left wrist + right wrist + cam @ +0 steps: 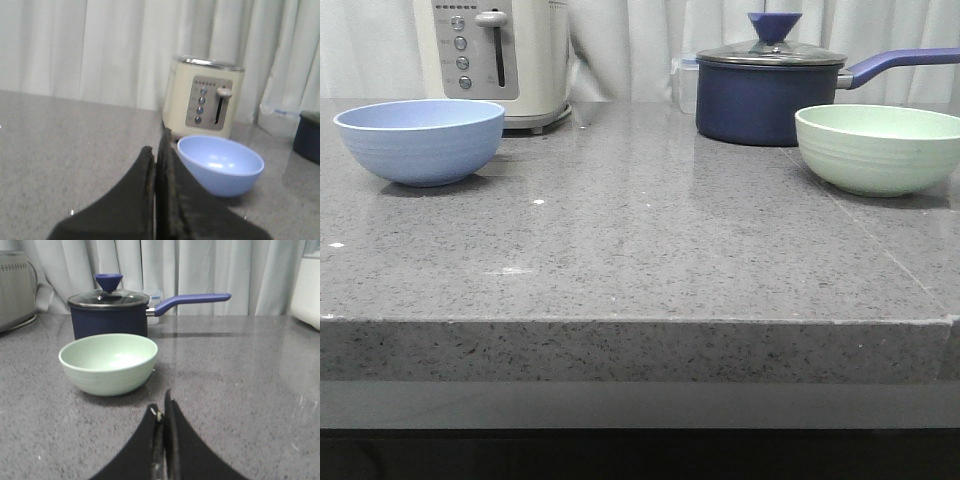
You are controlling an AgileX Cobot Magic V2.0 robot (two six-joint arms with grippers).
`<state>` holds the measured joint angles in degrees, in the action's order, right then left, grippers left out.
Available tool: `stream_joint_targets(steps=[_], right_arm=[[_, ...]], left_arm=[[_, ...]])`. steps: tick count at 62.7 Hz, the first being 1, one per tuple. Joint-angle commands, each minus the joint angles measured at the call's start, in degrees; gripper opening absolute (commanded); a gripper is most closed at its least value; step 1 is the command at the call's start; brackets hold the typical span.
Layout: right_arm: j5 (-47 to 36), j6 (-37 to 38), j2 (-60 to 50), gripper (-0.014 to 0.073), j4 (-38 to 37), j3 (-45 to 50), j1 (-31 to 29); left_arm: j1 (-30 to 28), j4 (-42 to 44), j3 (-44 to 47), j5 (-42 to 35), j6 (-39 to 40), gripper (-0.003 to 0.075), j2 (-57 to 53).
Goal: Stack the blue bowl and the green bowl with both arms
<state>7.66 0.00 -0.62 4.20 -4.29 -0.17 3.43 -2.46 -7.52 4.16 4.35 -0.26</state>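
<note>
Both claws are clenched with nothing in them: left gripper [159, 150] has its black fingers pressed flat together, right gripper [164, 412] the same.

Risk 1: going in with jaws pressed together, neither can straddle a rim; a closed tip would just shove the bowl across the smooth grey speckled stone counter [640, 250].

Risk 2: the round pale mint-green ridged bowl [108, 363] sits just in front of the dark navy lidded saucepan [108, 310], so an overshoot likely knocks the pan.

Risk 3: the round matte periwinkle-blue bowl [220, 165] sits just in front of the cream toaster [204, 96], same issue.

In the front view the blue bowl [420, 140] is well left of the saucepan [770, 95] and the green bowl [878, 148] just right-front of it, well apart and unstacked.

Pose: each wrist low and roughly level, pointed at its own bowl, short of contact.
</note>
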Motion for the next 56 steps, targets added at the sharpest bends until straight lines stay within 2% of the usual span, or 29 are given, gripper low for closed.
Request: stream_joint_targets(steps=[1, 14, 29, 40, 56], right_arm=[[0.6, 0.0, -0.9, -0.0055, -0.6, -6.9, -0.3], [11.6, -0.4, 2.6, -0.0055, -3.2, -19.5, -0.3], [20.1, -0.4, 13.6, -0.0055, -3.5, -31.4, -0.3], [23.9, -0.4, 22.7, -0.0055, -3.5, -36.2, -0.3], [24.5, -0.4, 30.0, -0.0055, -3.5, -35.7, -0.3]], left_arm=[[0.4, -0.5, -6.5, -1.4, 0.4, -0.0020, -0.1], [0.4, -0.2, -22.0, 12.0, 0.0, -0.0020, 6.6], [0.4, -0.2, -37.2, 24.8, -0.1, -0.0020, 19.5], [0.4, -0.2, -40.2, 25.7, -0.1, -0.0020, 26.7], [0.4, -1.2, -39.0, 25.8, -0.1, -0.0020, 31.5]])
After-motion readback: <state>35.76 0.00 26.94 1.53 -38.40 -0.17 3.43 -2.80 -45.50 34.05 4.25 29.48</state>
